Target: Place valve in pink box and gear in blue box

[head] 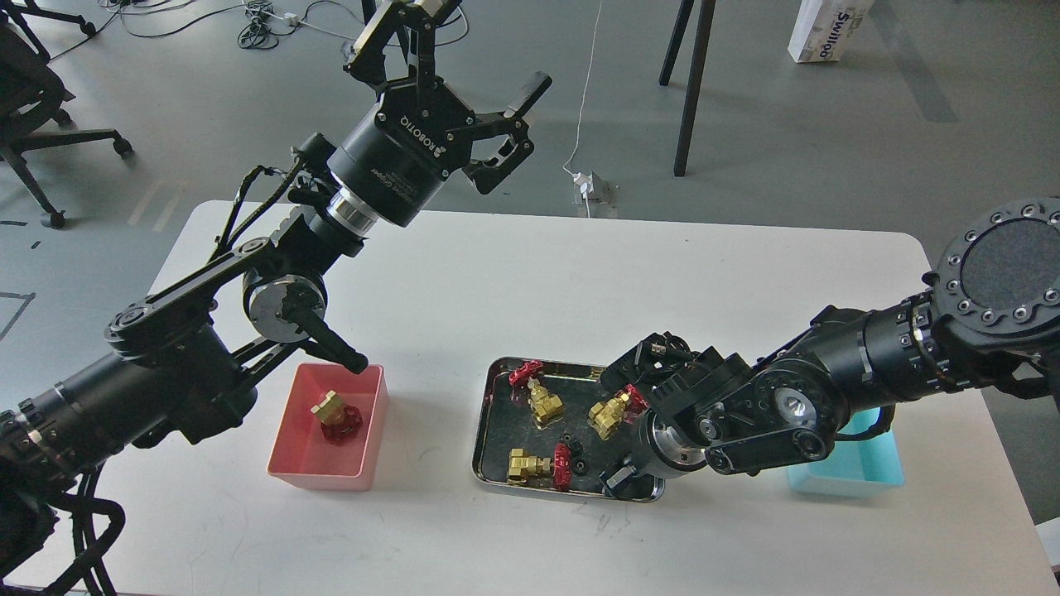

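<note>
White and matte, the rounded-corner table (513, 281) carries everything and fills the lower view. Over its left half the left arm rises in black anodised segments to the left gripper (476, 62), held high above the far edge with its two fingers spread wide and nothing between them. From the right, the right arm reaches low over the steel tray (489, 430); the right gripper (621, 478) points down into the tray's near right corner, dark and mostly hidden by the wrist, so I cannot tell how its jaws stand.

At front left the pink box (364, 430), smooth salmon plastic with sloped walls, holds one valve (334, 414): brass body toward the far left, red handwheel toward the near right, long axis diagonal. Half hidden behind the right forearm sits the blue box (861, 476), pale cyan plastic.

Shiny and rectangular, the tray holds three more brass valves with red wheels, and a tiny black gear (573, 449) lies near its centre, just beside the nearest valve's handwheel.
</note>
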You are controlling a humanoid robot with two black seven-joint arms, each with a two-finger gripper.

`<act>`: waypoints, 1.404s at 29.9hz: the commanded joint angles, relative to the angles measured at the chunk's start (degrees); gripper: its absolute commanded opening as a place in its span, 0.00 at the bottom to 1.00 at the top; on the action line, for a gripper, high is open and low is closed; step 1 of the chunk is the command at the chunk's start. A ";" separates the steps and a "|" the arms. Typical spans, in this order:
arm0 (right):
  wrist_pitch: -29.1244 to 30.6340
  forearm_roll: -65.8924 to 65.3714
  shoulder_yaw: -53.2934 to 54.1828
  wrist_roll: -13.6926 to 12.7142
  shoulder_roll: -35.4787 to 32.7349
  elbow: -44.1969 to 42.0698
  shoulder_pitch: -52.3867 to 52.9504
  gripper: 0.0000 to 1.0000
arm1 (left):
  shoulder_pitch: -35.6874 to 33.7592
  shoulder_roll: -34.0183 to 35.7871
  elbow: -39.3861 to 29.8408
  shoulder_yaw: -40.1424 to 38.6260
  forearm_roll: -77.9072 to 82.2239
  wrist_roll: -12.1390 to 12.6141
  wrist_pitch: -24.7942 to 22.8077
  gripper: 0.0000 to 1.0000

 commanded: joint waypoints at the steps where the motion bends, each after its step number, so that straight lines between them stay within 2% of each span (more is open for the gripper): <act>1: -0.13 0.12 0.24 -0.03 -0.19 0.07 0.09 0.16 | 0.07 0.00 0.00 -0.06 -0.01 0.00 0.00 0.97; 6: -0.48 0.73 1.12 -0.03 -1.42 1.03 1.49 0.15 | 0.07 -0.09 0.00 -0.06 -0.01 0.00 0.00 0.98; 12: -0.48 4.51 4.80 -0.03 -9.14 6.12 6.31 0.15 | 0.16 -0.17 0.00 -0.06 -0.01 0.00 0.00 0.98; 17: -0.13 8.73 9.73 0.06 -20.91 10.61 11.06 0.15 | 0.16 -0.53 0.00 -0.06 -0.01 0.00 0.00 0.98; 22: -0.74 9.44 12.98 0.06 -38.65 11.58 10.38 0.15 | 0.16 -0.79 -0.09 -0.06 -0.09 0.00 0.00 0.98; 25: -1.45 10.05 16.05 0.06 -50.52 11.84 5.21 0.15 | 0.16 -0.79 -0.09 -0.06 -0.01 0.00 0.00 0.98; 30: -1.63 10.05 23.17 0.15 -62.40 16.75 -5.96 0.15 | 0.07 -1.93 -0.09 -0.06 -0.01 0.00 0.00 0.98; 38: -7.86 10.14 24.50 0.85 -63.21 18.70 -14.50 0.18 | 0.16 -3.34 -0.09 0.12 0.35 0.00 0.05 0.99; 42: -8.13 10.14 24.59 0.76 -62.86 18.79 -14.68 0.42 | 0.16 -3.16 -0.09 0.12 0.35 0.00 0.00 0.99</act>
